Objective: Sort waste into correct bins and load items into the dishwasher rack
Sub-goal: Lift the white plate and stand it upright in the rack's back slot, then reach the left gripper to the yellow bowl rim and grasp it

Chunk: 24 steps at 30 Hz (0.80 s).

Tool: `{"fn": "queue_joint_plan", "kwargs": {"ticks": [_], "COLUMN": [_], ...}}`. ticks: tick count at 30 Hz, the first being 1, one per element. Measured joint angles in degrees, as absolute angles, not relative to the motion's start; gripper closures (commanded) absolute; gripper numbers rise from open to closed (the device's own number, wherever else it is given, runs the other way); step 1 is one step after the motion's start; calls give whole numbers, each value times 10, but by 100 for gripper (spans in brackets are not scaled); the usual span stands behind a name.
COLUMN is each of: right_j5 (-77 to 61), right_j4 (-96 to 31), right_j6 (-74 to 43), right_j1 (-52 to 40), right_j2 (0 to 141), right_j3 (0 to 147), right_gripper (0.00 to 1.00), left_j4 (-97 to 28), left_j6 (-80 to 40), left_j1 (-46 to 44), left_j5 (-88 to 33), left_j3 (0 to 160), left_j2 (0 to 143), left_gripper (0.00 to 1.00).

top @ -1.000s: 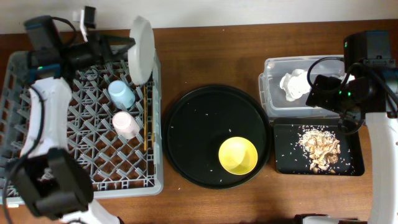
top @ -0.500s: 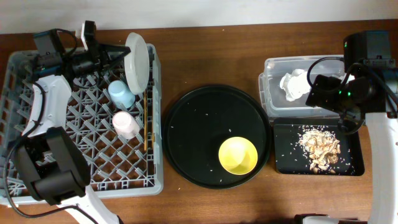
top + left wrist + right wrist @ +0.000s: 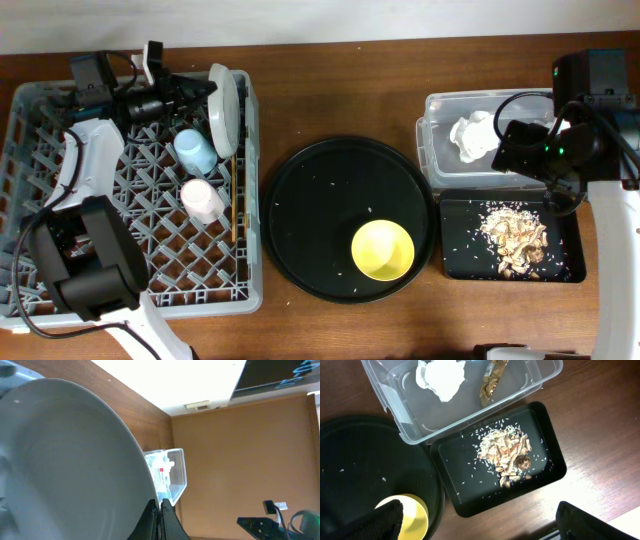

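Observation:
My left gripper is shut on the rim of the pale grey-white plate, held on edge over the top right corner of the grey dishwasher rack; the plate fills the left wrist view with the jaws pinched on it. A light-blue cup, pink cup and wooden chopsticks lie in the rack. The yellow bowl sits on the round black tray. My right gripper is open and empty above the bins. The clear tub holds the tissue and wrapper; the black rectangular tray holds food scraps.
The large round black tray lies mid-table with scattered rice grains. The clear tub and black rectangular tray stand at the right, under my right arm. Bare wooden table lies between the rack, the tray and the bins.
My left gripper has turned the plate more onto its edge and brought it lower over the rack's top right corner. The right arm has not moved.

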<state>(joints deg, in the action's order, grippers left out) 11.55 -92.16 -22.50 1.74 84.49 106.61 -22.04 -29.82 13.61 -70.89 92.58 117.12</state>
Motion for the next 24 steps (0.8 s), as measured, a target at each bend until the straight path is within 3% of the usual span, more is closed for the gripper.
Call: {"fn": "queue_joint_plan", "kwargs": {"ticks": [1,4,7,10,18,21,22,23,24], "right_j5": [116,116,116,116,116,115,116,116,116], "right_j4": [-922,-922,-922,-922,-921,-922,-921,-922,-921], "right_j6": [-225,-225,-225,-225,-225,-224,-225,-225,-225], "right_j1": [17,17,17,17,17,17,17,17,17], "right_j2": [845,845,845,845,845,845,844,845,845], "right_j3": [1066,1066,1066,1066,1066,1066,1067,1067,1067], "right_gripper": [1,1,1,1,1,1,1,1,1], "left_j4": [-223,-232,-232,-231,-237,-369,-423,-486,-548], "left_j6": [-298,-301,-303,-303,-305,-268,-243,-219,-197], "left_j1": [136,136,137,150,160,125,98,65,15], "left_j5": [-703,-677,-661,-660,-687,-631,-582,-522,-442], "left_j3": [926,926,926,926,924,924,931,933,935], "left_j2": [1171,1171,1171,1171,1114,978,917,864,811], "left_gripper": [79,60,52,37,25,19,15,1,1]}}
